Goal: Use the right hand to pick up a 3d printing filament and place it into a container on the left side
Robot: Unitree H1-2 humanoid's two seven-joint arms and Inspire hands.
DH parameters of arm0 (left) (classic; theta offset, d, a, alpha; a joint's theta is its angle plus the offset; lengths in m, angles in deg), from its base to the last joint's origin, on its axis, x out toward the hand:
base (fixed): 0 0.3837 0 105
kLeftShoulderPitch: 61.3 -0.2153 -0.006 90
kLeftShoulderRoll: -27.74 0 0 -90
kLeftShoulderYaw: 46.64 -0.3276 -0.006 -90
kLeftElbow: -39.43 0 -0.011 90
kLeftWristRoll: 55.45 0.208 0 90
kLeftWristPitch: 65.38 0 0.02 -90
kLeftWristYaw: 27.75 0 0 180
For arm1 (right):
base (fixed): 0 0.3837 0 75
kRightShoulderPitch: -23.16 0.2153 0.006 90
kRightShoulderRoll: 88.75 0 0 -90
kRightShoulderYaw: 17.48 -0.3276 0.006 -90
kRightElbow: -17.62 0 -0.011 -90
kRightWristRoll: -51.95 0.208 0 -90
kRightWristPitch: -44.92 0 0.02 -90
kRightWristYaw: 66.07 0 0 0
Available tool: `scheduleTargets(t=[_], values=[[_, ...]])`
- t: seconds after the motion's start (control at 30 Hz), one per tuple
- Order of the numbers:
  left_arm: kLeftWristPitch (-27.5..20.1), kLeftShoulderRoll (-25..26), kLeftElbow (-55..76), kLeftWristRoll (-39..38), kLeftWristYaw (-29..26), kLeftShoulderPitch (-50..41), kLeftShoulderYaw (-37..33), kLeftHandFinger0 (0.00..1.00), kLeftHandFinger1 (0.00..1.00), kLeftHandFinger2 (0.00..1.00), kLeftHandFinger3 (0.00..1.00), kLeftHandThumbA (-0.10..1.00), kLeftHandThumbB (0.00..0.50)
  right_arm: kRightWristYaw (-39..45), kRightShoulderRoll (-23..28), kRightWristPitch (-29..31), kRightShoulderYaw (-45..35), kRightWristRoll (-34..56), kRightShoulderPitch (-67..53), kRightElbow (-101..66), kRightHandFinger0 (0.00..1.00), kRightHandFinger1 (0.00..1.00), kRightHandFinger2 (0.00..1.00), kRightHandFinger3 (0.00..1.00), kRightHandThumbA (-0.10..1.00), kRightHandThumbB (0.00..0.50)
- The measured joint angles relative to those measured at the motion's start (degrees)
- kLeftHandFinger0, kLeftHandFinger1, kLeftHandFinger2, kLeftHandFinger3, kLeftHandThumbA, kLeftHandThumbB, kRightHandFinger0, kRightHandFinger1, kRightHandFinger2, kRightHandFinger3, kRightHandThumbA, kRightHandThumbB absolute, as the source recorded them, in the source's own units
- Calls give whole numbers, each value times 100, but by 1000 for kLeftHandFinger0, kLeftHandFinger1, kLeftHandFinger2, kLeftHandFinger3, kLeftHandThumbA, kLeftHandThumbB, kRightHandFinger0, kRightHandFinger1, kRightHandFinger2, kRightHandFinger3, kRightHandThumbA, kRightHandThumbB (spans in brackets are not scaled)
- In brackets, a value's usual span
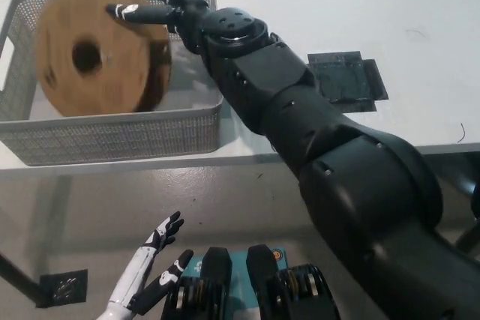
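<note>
right hand (161, 1): fingers spread, grasping nothing, over the basket's far rim | filament spool (97, 54): blurred, on edge inside mesh basket (112, 136), apart from fingers | left hand (154, 264): low, fingers apart, idle

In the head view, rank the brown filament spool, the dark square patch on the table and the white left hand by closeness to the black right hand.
1. Brown filament spool, just left, in the basket.
2. Dark square patch, right, on the table.
3. White left hand, lower left, below the table.

Reference: black right hand.

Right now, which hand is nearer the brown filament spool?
Right. The right hand is at the filament spool's upper edge over the basket; the left hand hangs far below.
</note>
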Motion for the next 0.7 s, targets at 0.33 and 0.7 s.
scheduleTargets(t=[0.33,0.7], values=[[74,19,49,7,80,60,-11,1000,1000,1000,1000,827,133,351,81,402,230,-90,178,-11,1000,1000,1000,1000,849,495],[75,24,48,23,80,105,-15,1000,1000,1000,1000,819,147,614,797,936,476,-201,699,-484,1000,1000,1000,1000,969,448]])
